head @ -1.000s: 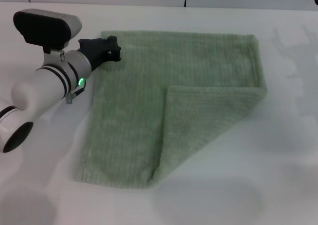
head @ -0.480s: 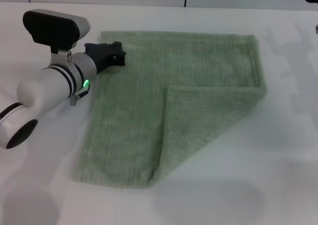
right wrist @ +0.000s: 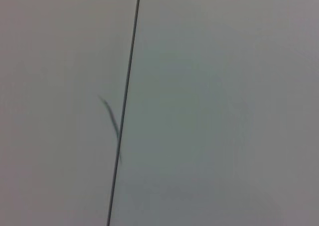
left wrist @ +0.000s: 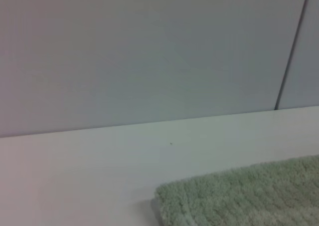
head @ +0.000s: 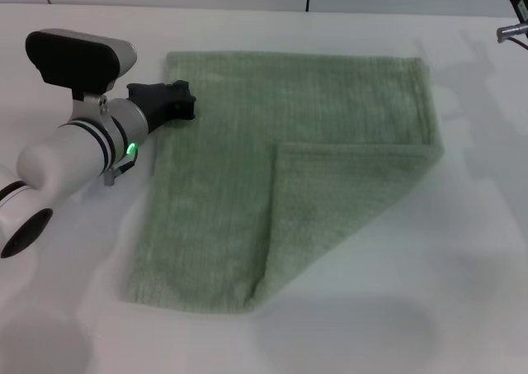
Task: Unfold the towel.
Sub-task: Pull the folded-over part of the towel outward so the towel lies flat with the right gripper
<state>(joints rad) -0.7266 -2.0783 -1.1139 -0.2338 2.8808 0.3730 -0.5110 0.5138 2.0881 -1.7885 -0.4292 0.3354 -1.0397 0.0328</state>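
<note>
The towel [head: 289,184] is lying flat on the white counter [head: 462,291], centre of the head view, w/ most of it spread in 1 layer. 1 corner on the robot's right, near side is lying folded back over the middle as a triangular flap, its fold line running diagonally from the right edge down to the near hem. So the task is looking partly done: far edge and left side are sitting flat, but that flap is not yet opened out. What's left, as I judge it, is taking the flap's free corner and drawing it out toward the right-near side, then smoothing. The left pincer [head: 183,108] is hovering at the towel's far left corner, right by the hem, tips apparently together but can't tell for sure whether it's gripping any cloth or just sitting above it. The left wrist view is showing only that towel corner low on the counter and the wall beyond. The right arm is sitting far off at the top right edge, barely in view; its pincer is out of view.
</note>
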